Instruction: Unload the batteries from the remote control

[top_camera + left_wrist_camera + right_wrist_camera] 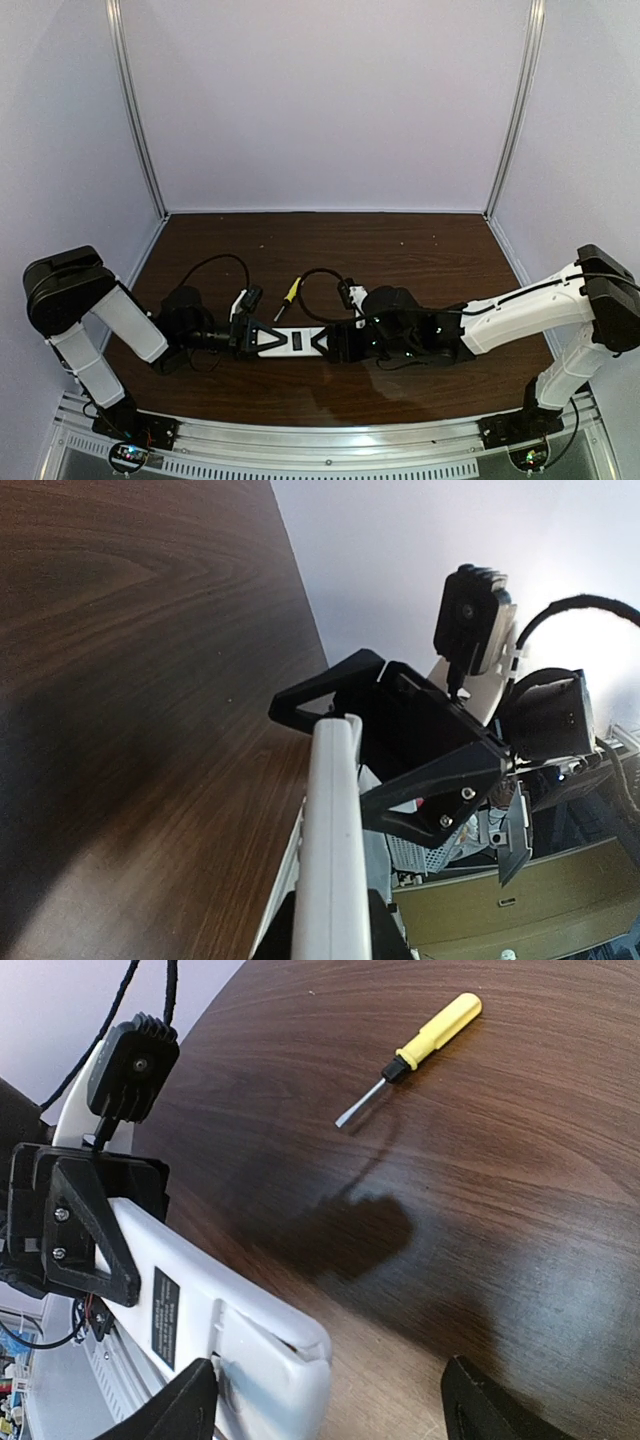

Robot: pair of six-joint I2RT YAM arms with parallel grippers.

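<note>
Top external view, left to right: the left arm reaches low across the dark brown wood-grain table [400, 250]. The left gripper [256, 338] is pinched narrow on the left end of the small flat rectangular remote control [296, 340], whose white plastic back and dark rectangular patch face up. The shadow under the handset in the right wrist view suggests it is held clear of the table. Judged reason for the back-up hold: the battery compartment opens from that face, so the left clamp acts as a vice while the other arm works. Behind the handset and apart from it lies the slim yellow-handled screwdriver [291, 292], metal tip toward the near edge, untouched. It is probably parked there within reach of either arm for prying. The right gripper [332, 342] sits at the handset's right end with its jaws spread wide. In the right wrist view the white body's end is close beside one finger [185, 1410] and the other finger stands well off, so nothing is gripped there. In the left wrist view its black triangular fingers straddle the far end. The batteries are not visible in any view. A seam across the back near the right end suggests the cover is on, so I judge them to be inside. Task judged barely begun; the next move needs that cover off
</note>
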